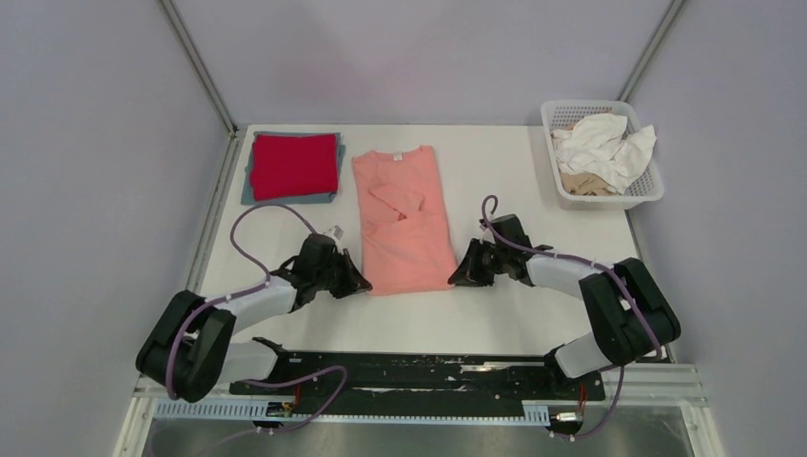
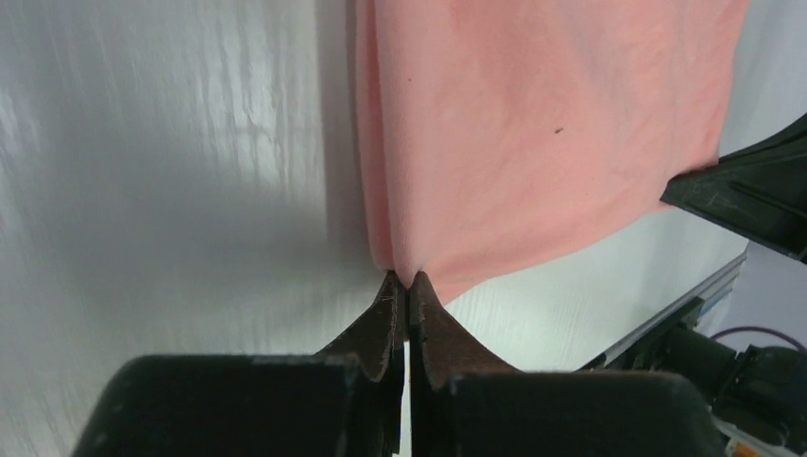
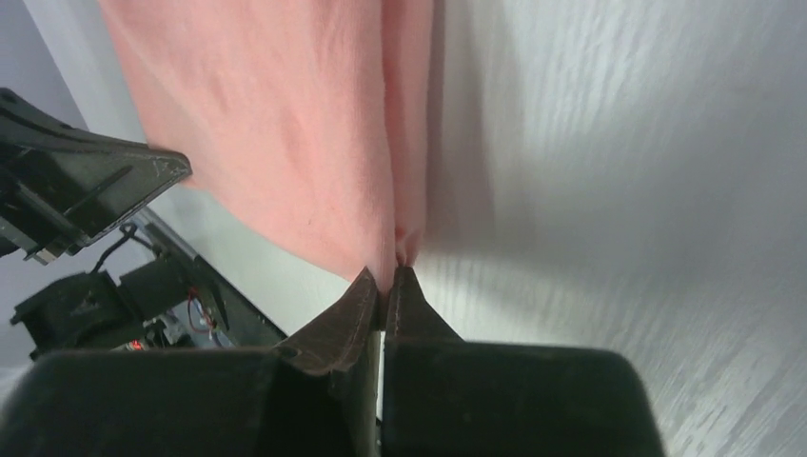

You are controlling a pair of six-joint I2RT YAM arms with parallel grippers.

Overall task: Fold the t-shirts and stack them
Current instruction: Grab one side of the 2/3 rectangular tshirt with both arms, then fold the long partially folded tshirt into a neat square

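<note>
Both end effectors (image 1: 360, 283) (image 1: 458, 279) pinch near hem corners of salmon-pink t-shirt (image 1: 404, 219), collar pointing away.

The bench (image 1: 495, 171) is lit brightly and evenly from above in the top view, where only faint, soft shadows are cast. In both wrist views streaky glare is seen on the white surface, and a grey shadow is thrown beside the pink shirt (image 2: 533, 124). The dark left tool (image 2: 407, 278) and right tool (image 3: 385, 274) are rendered slightly soft in the near foreground.
</note>
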